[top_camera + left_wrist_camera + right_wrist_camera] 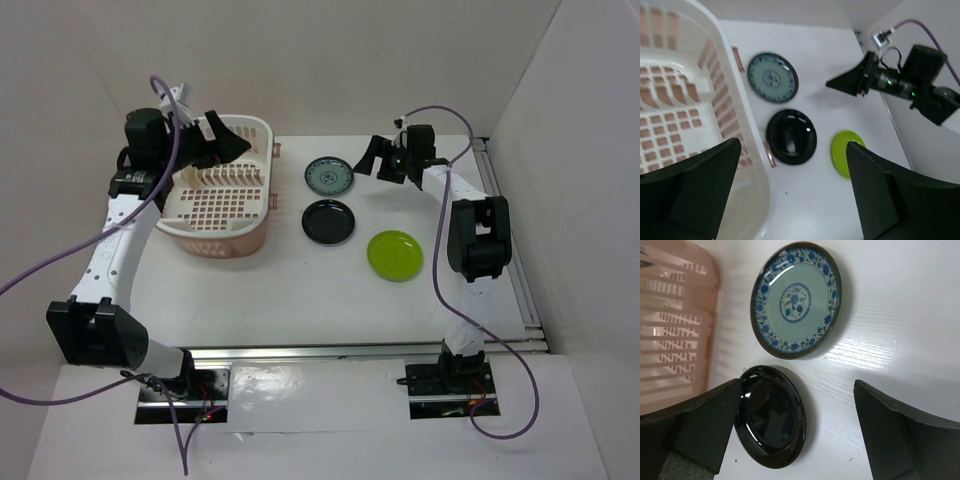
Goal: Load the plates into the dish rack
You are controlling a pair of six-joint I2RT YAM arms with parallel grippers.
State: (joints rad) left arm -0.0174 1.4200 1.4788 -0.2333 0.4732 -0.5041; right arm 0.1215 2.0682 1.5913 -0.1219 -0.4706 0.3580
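Top external: left gripper over dish rack, jaws wide, empty. Right of rack, flat on table: teal plate, black plate, green plate. Then right gripper just beside teal plate, jaws wide. Likely best: pinch its raised rim; the smooth white top may let it slide. White walls around.

A blue-patterned plate lies flat on the white table, with a glossy black plate close below it but not touching. The pink rack stands at the left edge. The right gripper has its dark fingers spread wide, and the left one overlaps the black plate's rim.
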